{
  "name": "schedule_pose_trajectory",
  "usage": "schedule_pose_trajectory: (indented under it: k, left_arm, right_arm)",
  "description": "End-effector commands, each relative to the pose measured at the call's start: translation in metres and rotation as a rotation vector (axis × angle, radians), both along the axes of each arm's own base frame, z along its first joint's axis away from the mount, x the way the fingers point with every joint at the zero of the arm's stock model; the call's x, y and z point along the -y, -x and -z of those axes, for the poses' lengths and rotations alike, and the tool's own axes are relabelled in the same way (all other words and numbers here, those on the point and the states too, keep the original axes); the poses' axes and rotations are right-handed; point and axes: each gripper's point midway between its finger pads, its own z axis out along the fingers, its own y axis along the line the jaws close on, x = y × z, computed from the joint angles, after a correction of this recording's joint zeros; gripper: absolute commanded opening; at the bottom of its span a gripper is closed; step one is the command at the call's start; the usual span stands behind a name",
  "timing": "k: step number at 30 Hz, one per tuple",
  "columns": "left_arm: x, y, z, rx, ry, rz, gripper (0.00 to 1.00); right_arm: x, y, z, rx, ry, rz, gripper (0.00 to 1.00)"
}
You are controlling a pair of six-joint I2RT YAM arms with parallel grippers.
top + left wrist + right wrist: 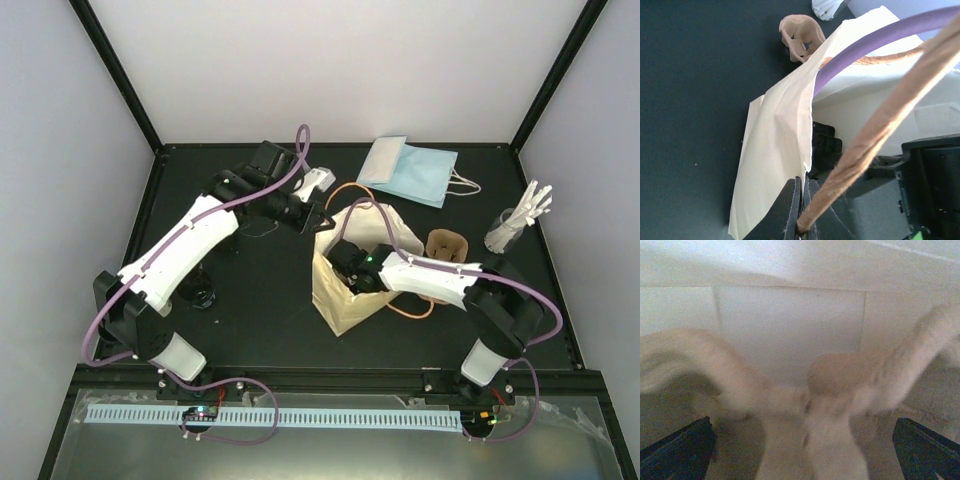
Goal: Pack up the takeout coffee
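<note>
The tan paper bag (345,300) stands open at mid-table. My left gripper (318,222) is shut on the bag's rim (790,125) and its brown twisted handle (875,130), pinched together between the fingers (790,210). My right gripper (352,265) reaches down inside the bag. In the right wrist view its fingertips (677,450) stand wide apart with only blurred pale shapes and the bag's inner wall (790,325) between them. The takeout coffee with its black lid stands on the table at left, beside my left arm.
The brown moulded-pulp carrier (447,245) stands right of the bag and shows in the left wrist view (800,37). A blue bag (410,168) lies at the back. A clear cup of white cutlery (518,222) is far right.
</note>
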Motion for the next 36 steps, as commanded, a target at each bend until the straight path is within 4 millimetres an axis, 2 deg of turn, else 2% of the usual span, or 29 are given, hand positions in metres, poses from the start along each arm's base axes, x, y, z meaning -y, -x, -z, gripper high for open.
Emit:
schedule_pose_trajectory:
  k: [1, 6, 13, 17, 18, 21, 23, 31, 36]
  left_arm:
    - [0.006, 0.010, -0.033, 0.083, 0.061, 0.041, 0.02]
    - [0.004, 0.010, -0.030, 0.097, 0.029, 0.039, 0.01]
    - [0.009, 0.016, -0.028, 0.130, -0.001, 0.060, 0.02]
    - [0.009, 0.017, -0.025, 0.131, -0.018, 0.059, 0.02]
    - [0.009, 0.016, -0.025, 0.133, -0.021, 0.057, 0.01]
    - [0.009, 0.017, -0.026, 0.141, -0.025, 0.056, 0.02]
    - [0.008, 0.015, -0.026, 0.145, -0.033, 0.050, 0.02]
    - [0.002, 0.013, -0.023, 0.164, -0.071, 0.032, 0.01]
    - [-0.002, 0.010, -0.030, 0.203, -0.089, 0.030, 0.01]
  right_arm:
    - [-0.003, -0.016, -0.046, 0.106, -0.052, 0.019, 1.00]
    - [-0.005, -0.017, -0.084, 0.151, -0.104, 0.011, 1.00]
    - [-0.003, -0.022, -0.119, 0.204, -0.122, 0.020, 1.00]
    - [-0.005, -0.022, -0.138, 0.227, -0.164, 0.021, 0.87]
    - [-0.006, -0.022, -0.142, 0.231, -0.172, 0.019, 0.88]
    - [-0.003, -0.024, -0.153, 0.249, -0.172, 0.025, 1.00]
    - [-0.001, -0.024, -0.162, 0.267, -0.175, 0.028, 1.00]
    - [-0.002, -0.021, -0.231, 0.375, -0.325, 0.000, 1.00]
    - [0.008, -0.025, -0.278, 0.500, -0.411, 0.032, 1.00]
